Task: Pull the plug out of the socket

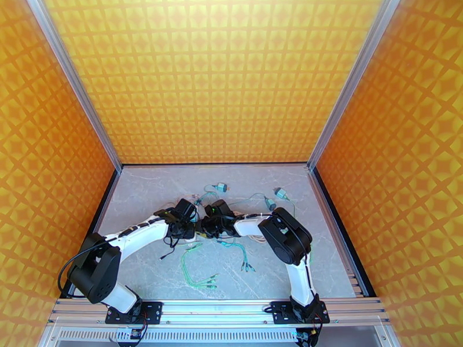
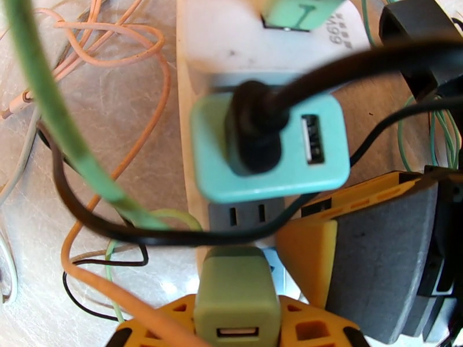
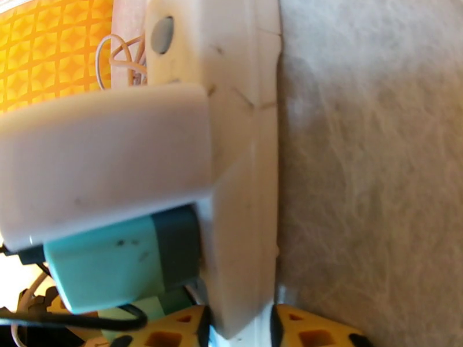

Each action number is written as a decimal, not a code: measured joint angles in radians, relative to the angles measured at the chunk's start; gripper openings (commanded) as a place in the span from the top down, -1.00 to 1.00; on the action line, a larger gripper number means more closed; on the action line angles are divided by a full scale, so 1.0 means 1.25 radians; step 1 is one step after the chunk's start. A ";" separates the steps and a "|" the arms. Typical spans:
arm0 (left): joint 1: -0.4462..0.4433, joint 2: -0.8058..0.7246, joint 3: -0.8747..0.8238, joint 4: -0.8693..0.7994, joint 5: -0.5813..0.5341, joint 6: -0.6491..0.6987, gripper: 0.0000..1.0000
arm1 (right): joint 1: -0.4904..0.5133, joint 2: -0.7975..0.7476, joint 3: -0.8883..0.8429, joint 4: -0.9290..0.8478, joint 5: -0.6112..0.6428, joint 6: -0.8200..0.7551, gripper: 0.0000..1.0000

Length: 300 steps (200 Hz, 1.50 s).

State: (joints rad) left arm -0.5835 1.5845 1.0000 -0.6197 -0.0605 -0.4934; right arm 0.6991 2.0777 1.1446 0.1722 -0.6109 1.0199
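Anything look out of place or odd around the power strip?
Yes: a thin black cable lies across the power strip below the teal charger, crossing a loose green cable; it could snag.

Top cam: high behind the arm bases (image 1: 124,312), tilted down over the whole table (image 1: 144,192), far off. Left wrist cam: right above the strip (image 2: 231,47), facing its sockets. Right wrist cam: hard against the strip's side, looking along it. Both wrist cams share the strip and teal charger (image 3: 110,261).
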 measured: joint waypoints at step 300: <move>0.187 -0.290 0.130 -0.237 -0.032 0.033 0.94 | 0.005 -0.002 0.045 -0.105 0.028 -0.039 0.44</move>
State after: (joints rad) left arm -0.3500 1.2217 1.1625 -0.9157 -0.1009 -0.4526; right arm 0.7052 2.0754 1.2015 0.0410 -0.5762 0.9710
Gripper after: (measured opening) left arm 0.271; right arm 0.280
